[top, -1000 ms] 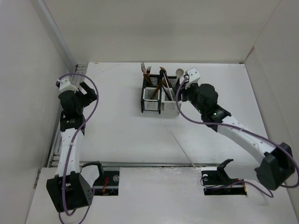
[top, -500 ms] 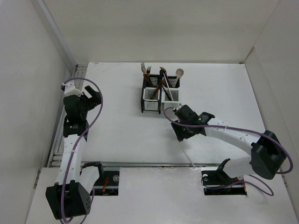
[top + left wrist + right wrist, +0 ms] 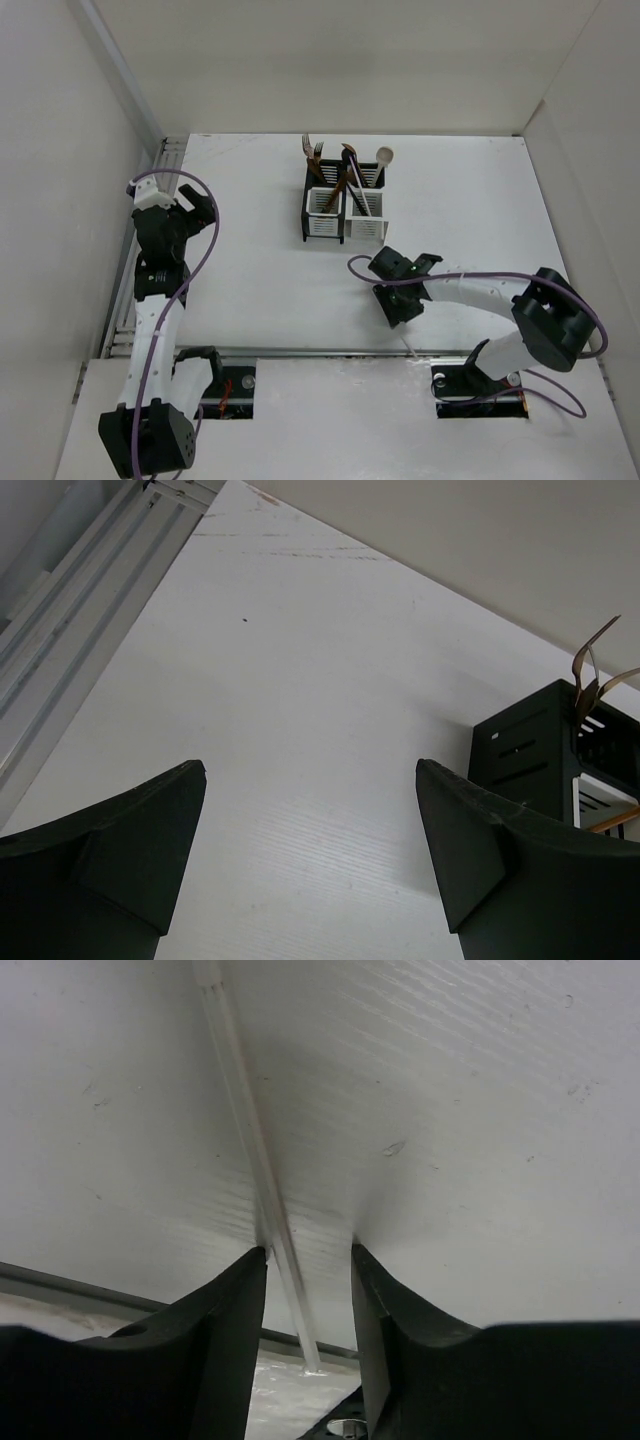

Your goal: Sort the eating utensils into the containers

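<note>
The two joined black-and-white containers (image 3: 342, 206) stand at the back middle and hold several utensils: forks, brown chopsticks and a pale spoon (image 3: 384, 155). A thin pale chopstick (image 3: 250, 1130) lies on the table; its near end shows in the top view (image 3: 408, 343). My right gripper (image 3: 397, 300) is down on the table, its fingers straddling the chopstick in the right wrist view (image 3: 308, 1250), jaws apart and not pressed on it. My left gripper (image 3: 190, 208) is open and empty at the far left, also wide open in its wrist view (image 3: 310, 860).
The black side of the left container (image 3: 525, 755) with a fork above it shows at the right of the left wrist view. A metal rail (image 3: 70, 630) runs along the table's left edge. White walls enclose the table on three sides.
My right arm has swung from beside the containers to the front and down to the table, and now sits over the pale chopstick. My left arm has shifted only slightly.
</note>
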`<state>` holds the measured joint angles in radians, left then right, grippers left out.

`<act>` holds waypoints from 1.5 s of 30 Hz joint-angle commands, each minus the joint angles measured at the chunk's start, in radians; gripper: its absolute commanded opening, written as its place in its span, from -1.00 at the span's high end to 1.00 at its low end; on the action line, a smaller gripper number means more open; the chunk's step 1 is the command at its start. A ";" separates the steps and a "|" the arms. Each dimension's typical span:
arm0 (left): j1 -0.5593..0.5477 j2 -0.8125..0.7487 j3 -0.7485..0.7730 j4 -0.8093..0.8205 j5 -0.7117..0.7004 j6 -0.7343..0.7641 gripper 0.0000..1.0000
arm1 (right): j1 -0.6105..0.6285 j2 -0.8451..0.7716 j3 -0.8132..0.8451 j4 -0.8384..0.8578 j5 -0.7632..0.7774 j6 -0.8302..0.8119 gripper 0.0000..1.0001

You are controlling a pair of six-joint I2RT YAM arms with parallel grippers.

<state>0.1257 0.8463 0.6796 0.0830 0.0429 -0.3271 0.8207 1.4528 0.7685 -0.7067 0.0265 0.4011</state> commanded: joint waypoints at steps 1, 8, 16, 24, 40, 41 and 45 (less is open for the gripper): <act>-0.003 -0.029 -0.009 0.017 -0.021 -0.003 -0.68 | 0.011 0.035 -0.047 0.053 -0.031 0.041 0.13; -0.003 -0.029 -0.009 0.008 -0.032 0.006 -0.70 | 0.020 0.178 -0.006 0.076 -0.008 0.041 1.00; -0.003 -0.019 -0.009 0.008 -0.041 0.007 -0.70 | 0.104 0.063 0.164 0.044 0.108 -0.109 1.00; -0.003 -0.010 0.000 0.017 -0.041 0.007 -0.70 | 0.147 -0.084 0.271 0.105 0.141 -0.251 1.00; 0.006 0.068 0.046 0.058 -0.021 0.043 -0.70 | 0.048 -0.001 0.526 0.724 0.653 -0.504 1.00; 0.006 0.068 0.046 0.069 -0.021 0.043 -0.70 | 0.034 0.013 0.526 0.765 0.641 -0.536 1.00; 0.026 0.106 0.057 0.078 0.003 0.043 -0.70 | -0.018 0.083 0.514 0.871 0.639 -0.515 1.00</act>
<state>0.1387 0.9413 0.6868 0.0940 0.0204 -0.2970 0.8211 1.5127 1.2728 0.0025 0.6025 -0.0837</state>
